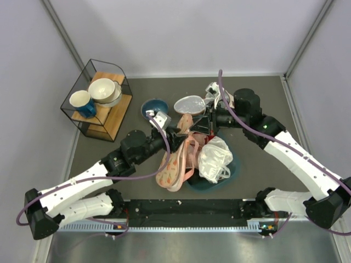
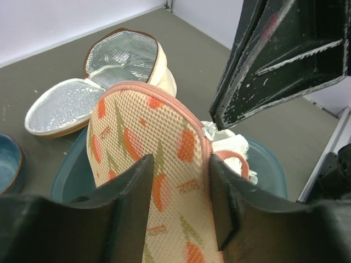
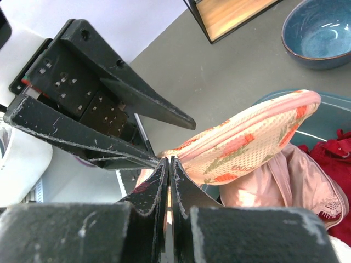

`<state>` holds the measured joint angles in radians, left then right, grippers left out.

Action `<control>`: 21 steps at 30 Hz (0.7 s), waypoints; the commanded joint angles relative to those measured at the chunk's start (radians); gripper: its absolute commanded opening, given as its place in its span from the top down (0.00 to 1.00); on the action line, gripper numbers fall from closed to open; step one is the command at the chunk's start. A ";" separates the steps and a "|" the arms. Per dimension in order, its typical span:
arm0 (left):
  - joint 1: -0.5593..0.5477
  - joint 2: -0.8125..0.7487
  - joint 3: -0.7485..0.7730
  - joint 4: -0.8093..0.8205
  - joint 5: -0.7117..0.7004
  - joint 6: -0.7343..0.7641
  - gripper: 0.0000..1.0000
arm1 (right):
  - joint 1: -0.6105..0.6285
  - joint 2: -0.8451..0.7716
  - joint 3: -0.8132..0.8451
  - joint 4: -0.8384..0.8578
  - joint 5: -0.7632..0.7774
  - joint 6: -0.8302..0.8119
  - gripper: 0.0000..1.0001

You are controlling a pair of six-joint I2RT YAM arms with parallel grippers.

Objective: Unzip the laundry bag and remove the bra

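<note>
While left fingers (image 2: 126, 211) close around the laundry bag (image 2: 159, 139), right fingers (image 3: 149, 196) pinch its edge

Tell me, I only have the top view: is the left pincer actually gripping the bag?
Observer: Not yet. In the left wrist view the bag stands upright, between the left pincer's open fingers.
Operator: And the right one?
Observer: The right pincer is shut on the bag's end, right at the zip line. I cannot tell whether it has the pull.
Operator: Zip open yet?
Observer: No. The zip looks closed along all the rim that shows.
</note>
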<state>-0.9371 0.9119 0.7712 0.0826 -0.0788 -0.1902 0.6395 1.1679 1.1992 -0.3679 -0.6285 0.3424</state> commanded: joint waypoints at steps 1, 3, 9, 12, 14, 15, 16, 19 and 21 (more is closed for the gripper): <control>0.000 -0.018 -0.010 0.036 -0.029 0.012 0.76 | 0.009 -0.004 0.054 0.035 -0.005 0.003 1.00; 0.000 -0.024 -0.006 0.031 -0.026 0.012 1.00 | 0.008 -0.002 0.051 0.035 0.010 0.001 1.00; 0.000 -0.103 -0.015 -0.004 -0.021 0.038 1.00 | -0.014 0.007 0.005 0.030 0.090 -0.005 1.00; 0.000 -0.175 -0.027 -0.035 -0.033 0.064 1.00 | -0.055 0.024 -0.030 0.032 0.104 0.000 1.00; 0.001 -0.211 -0.033 -0.053 -0.035 0.081 1.00 | -0.070 0.035 -0.050 0.037 0.105 0.003 1.00; 0.001 -0.272 -0.036 -0.078 -0.044 0.099 1.00 | -0.072 0.059 -0.062 0.059 0.101 0.012 1.00; 0.001 -0.283 -0.038 -0.110 -0.050 0.107 1.00 | -0.073 0.067 -0.072 0.073 0.095 0.017 1.00; 0.001 -0.315 -0.010 -0.170 -0.062 0.117 1.00 | -0.072 0.105 -0.081 0.119 0.095 0.046 1.00; 0.000 -0.340 0.003 -0.194 -0.062 0.121 1.00 | -0.073 0.124 -0.081 0.153 0.092 0.076 1.00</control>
<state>-0.9394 0.6155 0.7345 -0.0883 -0.1150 -0.1009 0.5797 1.2606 1.1221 -0.3103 -0.5602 0.3752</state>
